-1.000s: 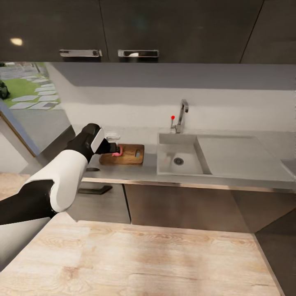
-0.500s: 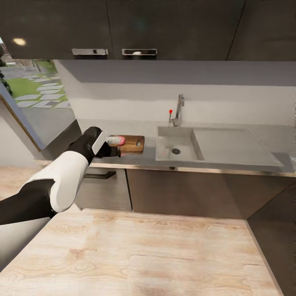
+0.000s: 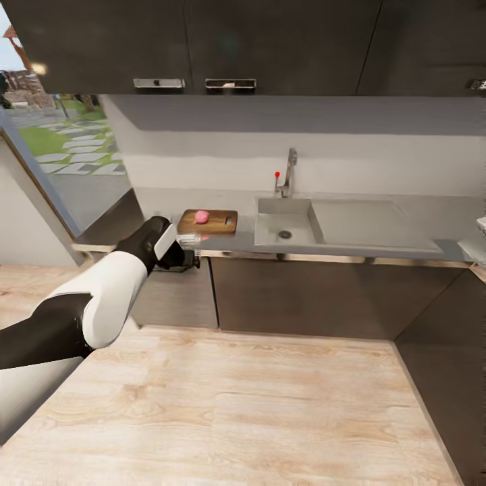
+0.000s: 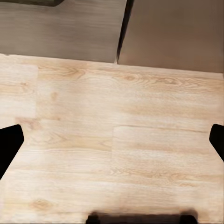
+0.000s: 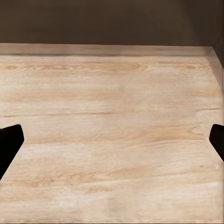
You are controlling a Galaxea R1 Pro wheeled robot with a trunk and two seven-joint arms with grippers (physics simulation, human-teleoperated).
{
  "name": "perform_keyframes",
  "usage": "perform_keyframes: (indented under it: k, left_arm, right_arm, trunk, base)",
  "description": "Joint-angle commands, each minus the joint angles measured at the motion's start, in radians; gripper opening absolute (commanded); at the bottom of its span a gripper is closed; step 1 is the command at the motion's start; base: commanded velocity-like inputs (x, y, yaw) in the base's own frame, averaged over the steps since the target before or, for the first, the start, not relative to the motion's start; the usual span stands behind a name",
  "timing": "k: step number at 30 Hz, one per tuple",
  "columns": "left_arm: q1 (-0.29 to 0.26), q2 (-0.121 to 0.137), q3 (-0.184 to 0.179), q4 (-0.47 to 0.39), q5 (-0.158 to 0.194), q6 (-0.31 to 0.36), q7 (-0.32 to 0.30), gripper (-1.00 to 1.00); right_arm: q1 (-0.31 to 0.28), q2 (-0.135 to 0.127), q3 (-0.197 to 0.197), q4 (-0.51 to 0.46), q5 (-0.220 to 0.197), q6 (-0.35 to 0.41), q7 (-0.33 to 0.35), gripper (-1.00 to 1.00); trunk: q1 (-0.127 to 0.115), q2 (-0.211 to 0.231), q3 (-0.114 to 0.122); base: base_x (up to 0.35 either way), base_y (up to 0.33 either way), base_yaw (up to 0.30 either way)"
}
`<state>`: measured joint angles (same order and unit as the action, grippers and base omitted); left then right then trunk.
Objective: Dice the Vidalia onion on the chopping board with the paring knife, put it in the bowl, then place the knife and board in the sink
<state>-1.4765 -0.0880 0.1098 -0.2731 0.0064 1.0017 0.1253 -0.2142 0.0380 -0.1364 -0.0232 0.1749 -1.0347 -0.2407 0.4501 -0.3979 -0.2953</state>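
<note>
- We see a pale wooden floor spreading across the lower half of the head view, and both wrist views look down on the same planks.
- Dark upper cabinets run along the top of the head view, with dark lower cabinets under the counter, a grey worktop with a metal front edge.
- The sink is set into the counter, its flat drainboard beside the basin and its chrome tap with a red knob at the back.
- Our left arm, white and black, reaches towards the counter's front edge.
- The chopping board lies flat on the counter just beside the sink, on the side away from the drainboard.
- Our left hand hangs in front of the counter edge, below the board; its dark fingertips sit wide apart with nothing between them.
- Our right hand is likewise spread over bare floor, gripping nothing.
- The Vidalia onion rests on the chopping board, near the end away from the slot handle.
</note>
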Motion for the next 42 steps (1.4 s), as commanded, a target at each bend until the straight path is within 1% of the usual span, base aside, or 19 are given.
perform_keyframes:
  k: [1, 6, 7, 9, 11, 12, 15, 16, 21, 24, 25, 26, 29, 30, 31, 33, 38, 40, 42]
  left_arm:
    - [-0.001, -0.001, 0.008, 0.008, 0.001, 0.003, 0.006, 1.00]
    - [-0.001, -0.002, 0.008, 0.044, 0.000, 0.000, 0.005, 1.00]
    - [-0.001, -0.003, 0.007, 0.120, 0.001, -0.070, 0.005, 1.00]
    - [0.000, -0.004, 0.007, 0.195, 0.000, -0.150, 0.005, 1.00]
    - [0.005, -0.006, 0.007, 0.291, 0.002, -0.292, 0.004, 1.00]
    - [0.035, -0.006, 0.007, 0.320, 0.002, -0.391, 0.003, 1.00]
    - [0.121, -0.006, 0.007, 0.344, 0.003, -0.531, 0.001, 1.00]
    - [0.171, -0.007, 0.007, 0.348, 0.003, -0.597, -0.001, 1.00]
    - [0.301, -0.007, 0.006, 0.352, 0.004, -0.792, -0.003, 1.00]
    - [0.439, -0.008, 0.005, 0.354, 0.004, -0.985, -0.004, 1.00]
    - [0.462, -0.008, 0.005, 0.354, 0.004, -1.014, -0.004, 1.00]
    - [0.572, -0.005, 0.005, 0.355, 0.004, -1.129, -0.004, 1.00]
    - [0.673, 0.003, 0.005, 0.355, 0.004, -1.239, -0.004, 1.00]
    - [0.756, 0.010, 0.005, 0.357, 0.004, -1.387, -0.004, 1.00]
    - [0.778, 0.012, 0.005, 0.357, 0.004, -1.431, -0.004, 1.00]
    - [0.860, 0.019, 0.005, 0.357, 0.003, -1.594, -0.003, 1.00]
    - [0.972, 0.044, 0.005, 0.360, 0.002, -1.774, -0.001, 1.00]
    - [1.026, 0.060, 0.005, 0.360, 0.002, -1.887, -0.001, 1.00]
    - [1.057, 0.071, 0.005, 0.360, 0.002, -1.958, -0.001, 1.00]
  right_arm:
    - [-0.001, 0.000, -0.008, 0.000, 0.011, -0.002, -0.005, 1.00]
    - [-0.001, 0.000, -0.008, 0.000, 0.011, -0.002, -0.005, 1.00]
    - [-0.001, 0.000, -0.008, 0.000, 0.011, -0.002, -0.005, 1.00]
    - [-0.001, 0.000, -0.008, 0.000, 0.011, -0.002, -0.005, 1.00]
    - [-0.001, -0.001, -0.008, 0.000, 0.011, -0.001, -0.005, 1.00]
    - [-0.001, -0.001, -0.008, 0.000, 0.011, -0.001, -0.005, 1.00]
    - [-0.001, -0.001, -0.008, 0.000, 0.011, -0.001, -0.005, 1.00]
    - [-0.001, -0.002, -0.008, 0.000, 0.011, -0.001, -0.005, 1.00]
    - [-0.001, -0.003, -0.008, 0.000, 0.011, -0.002, -0.004, 1.00]
    - [-0.001, -0.003, -0.008, 0.000, 0.011, -0.002, -0.003, 1.00]
    - [-0.001, -0.003, -0.008, 0.000, 0.011, -0.002, -0.003, 1.00]
    - [-0.001, -0.003, -0.008, 0.000, 0.011, -0.002, -0.003, 1.00]
    - [-0.001, -0.003, -0.008, 0.000, 0.011, -0.002, -0.002, 1.00]
    - [-0.001, -0.003, -0.008, 0.000, 0.011, -0.002, -0.002, 1.00]
    - [-0.001, -0.003, -0.008, 0.000, 0.011, -0.002, -0.002, 1.00]
    - [-0.001, -0.003, -0.008, 0.000, 0.011, -0.002, -0.002, 1.00]
    - [-0.001, -0.004, -0.008, -0.001, 0.011, -0.002, -0.002, 1.00]
    - [-0.001, -0.011, -0.008, -0.001, 0.011, -0.002, -0.001, 1.00]
    - [-0.001, -0.016, -0.008, -0.001, 0.011, -0.002, 0.000, 1.00]
  trunk:
    - [0.000, -0.002, -0.002]
    - [0.000, -0.002, -0.002]
    - [0.000, -0.002, -0.002]
    - [0.000, -0.002, -0.002]
    - [0.000, -0.002, -0.002]
    - [0.000, -0.002, -0.002]
    - [0.000, -0.002, -0.002]
    - [0.000, -0.002, -0.002]
    - [0.000, -0.002, -0.002]
    - [0.000, -0.002, -0.002]
    - [0.000, -0.002, -0.002]
    - [0.000, -0.002, -0.002]
    - [0.000, -0.002, -0.002]
    - [0.000, -0.002, -0.002]
    - [0.000, -0.002, -0.002]
    - [0.000, -0.002, -0.002]
    - [0.000, -0.002, -0.002]
    - [0.000, -0.002, -0.002]
    - [0.000, -0.002, -0.002]
  base:
    - [-0.339, 0.000, 0.000]
    - [-0.326, 0.000, 0.000]
    - [-0.184, 0.000, 0.000]
    - [-0.139, 0.000, 0.000]
    - [-0.072, 0.000, 0.000]
    - [-0.029, 0.000, 0.000]
    - [-0.013, 0.000, 0.000]
    - [-0.004, 0.000, 0.000]
    - [-0.002, 0.000, 0.000]
    - [0.000, 0.000, 0.000]
    - [0.000, 0.000, 0.000]
    - [0.000, 0.000, 0.000]
    - [0.000, 0.000, 0.000]
    - [0.000, 0.000, 0.000]
    - [0.000, 0.000, 0.000]
    - [0.000, 0.000, 0.000]
    - [0.000, 0.000, 0.000]
    - [0.000, 0.000, 0.000]
    - [0.000, 0.000, 0.000]
